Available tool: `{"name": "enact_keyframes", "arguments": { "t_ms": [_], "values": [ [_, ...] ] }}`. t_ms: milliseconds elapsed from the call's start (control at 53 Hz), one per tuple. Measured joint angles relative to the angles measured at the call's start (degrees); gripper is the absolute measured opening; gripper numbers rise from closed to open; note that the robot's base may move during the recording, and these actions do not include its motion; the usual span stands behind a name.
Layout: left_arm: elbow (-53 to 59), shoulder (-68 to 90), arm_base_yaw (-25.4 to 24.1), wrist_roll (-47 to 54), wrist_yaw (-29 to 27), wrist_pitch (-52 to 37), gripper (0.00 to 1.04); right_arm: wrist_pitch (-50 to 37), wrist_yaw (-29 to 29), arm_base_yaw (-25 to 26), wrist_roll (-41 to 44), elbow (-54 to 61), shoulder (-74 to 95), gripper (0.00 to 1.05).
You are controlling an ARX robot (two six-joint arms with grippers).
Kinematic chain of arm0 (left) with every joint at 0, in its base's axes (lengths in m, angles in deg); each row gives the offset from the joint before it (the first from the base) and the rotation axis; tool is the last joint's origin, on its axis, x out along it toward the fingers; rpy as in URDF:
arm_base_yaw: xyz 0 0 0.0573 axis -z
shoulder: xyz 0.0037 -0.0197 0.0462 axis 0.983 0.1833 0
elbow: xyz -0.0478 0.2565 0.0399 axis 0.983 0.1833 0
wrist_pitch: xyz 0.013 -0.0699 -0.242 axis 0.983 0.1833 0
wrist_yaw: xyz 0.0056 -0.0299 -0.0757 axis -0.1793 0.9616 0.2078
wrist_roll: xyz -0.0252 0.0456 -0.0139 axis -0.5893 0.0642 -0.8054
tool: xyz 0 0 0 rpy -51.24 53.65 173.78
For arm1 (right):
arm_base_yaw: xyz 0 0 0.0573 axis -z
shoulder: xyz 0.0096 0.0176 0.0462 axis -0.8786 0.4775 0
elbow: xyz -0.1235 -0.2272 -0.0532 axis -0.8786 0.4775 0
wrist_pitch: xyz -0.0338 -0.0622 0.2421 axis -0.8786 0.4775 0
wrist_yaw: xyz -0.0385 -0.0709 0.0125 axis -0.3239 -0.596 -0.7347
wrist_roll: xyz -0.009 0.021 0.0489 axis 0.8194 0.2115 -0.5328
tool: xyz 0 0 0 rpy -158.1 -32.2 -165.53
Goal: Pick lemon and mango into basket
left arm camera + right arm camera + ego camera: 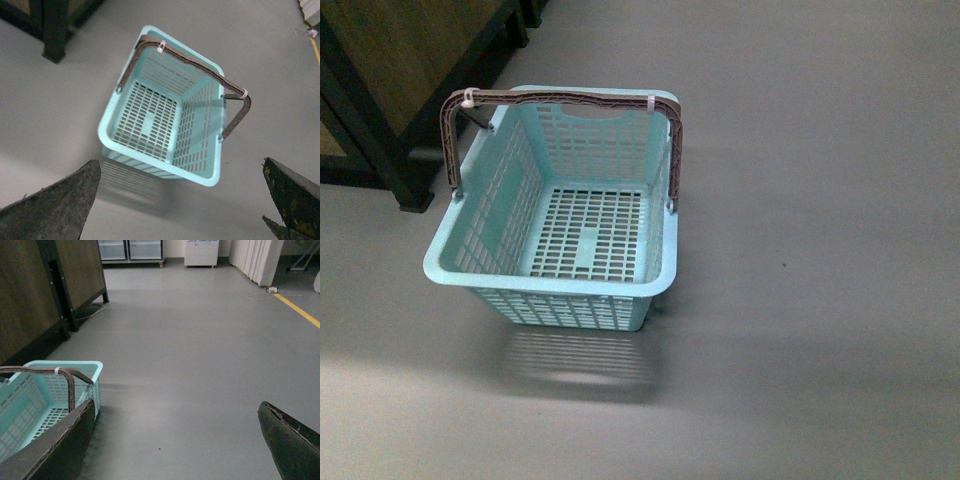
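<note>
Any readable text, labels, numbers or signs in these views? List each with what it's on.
None can be read.
On the white cabinet in the right wrist view, the blue marks are too small and blurred to read.
The basket shows no label or print in any view.

A smooth grey floor is seen, and the basket is stood upright directly on it, with its brown handle raised near the far rim. The basket is placed below the left gripper, framed between its spread fingers, and is partly hidden behind one finger of the right gripper. A dark furniture foot is rested on the floor near the basket. A yellow line is painted far ahead of the right gripper.
</note>
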State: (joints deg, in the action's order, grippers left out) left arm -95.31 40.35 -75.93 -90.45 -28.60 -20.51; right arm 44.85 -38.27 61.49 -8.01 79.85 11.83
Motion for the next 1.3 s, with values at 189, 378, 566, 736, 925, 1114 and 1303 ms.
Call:
{"name": "enact_keyframes", "arguments": {
  "t_ms": [189,378,566,736,925,1114,1303],
  "values": [
    [-7.96,27.56,7.02,-18.75,-6.78,-18.18,0.98,0.00,0.00,0.00,0.00,0.00,0.00,0.96],
    [-21.44,50.16,13.29,-30.42,-12.85,-23.98,0.98,0.00,0.00,0.00,0.00,0.00,0.00,0.96],
    [-35.54,66.86,16.41,-40.26,-16.52,-22.47,0.98,0.00,0.00,0.00,0.00,0.00,0.00,0.96],
    [-46.80,75.12,16.59,-44.50,-17.59,-21.31,0.98,0.00,0.00,0.00,0.00,0.00,0.00,0.96],
    [-57.13,80.70,16.46,-46.12,-17.62,-18.47,0.98,0.00,0.00,0.00,0.00,0.00,0.00,0.96],
    [-65.55,88.11,15.82,-47.01,-17.99,-14.53,0.98,0.00,0.00,0.00,0.00,0.00,0.00,0.96],
    [-76.56,95.41,15.50,-47.69,-18.03,-10.27,0.98,0.00,0.00,0.00,0.00,0.00,0.00,0.96]
  ]
}}
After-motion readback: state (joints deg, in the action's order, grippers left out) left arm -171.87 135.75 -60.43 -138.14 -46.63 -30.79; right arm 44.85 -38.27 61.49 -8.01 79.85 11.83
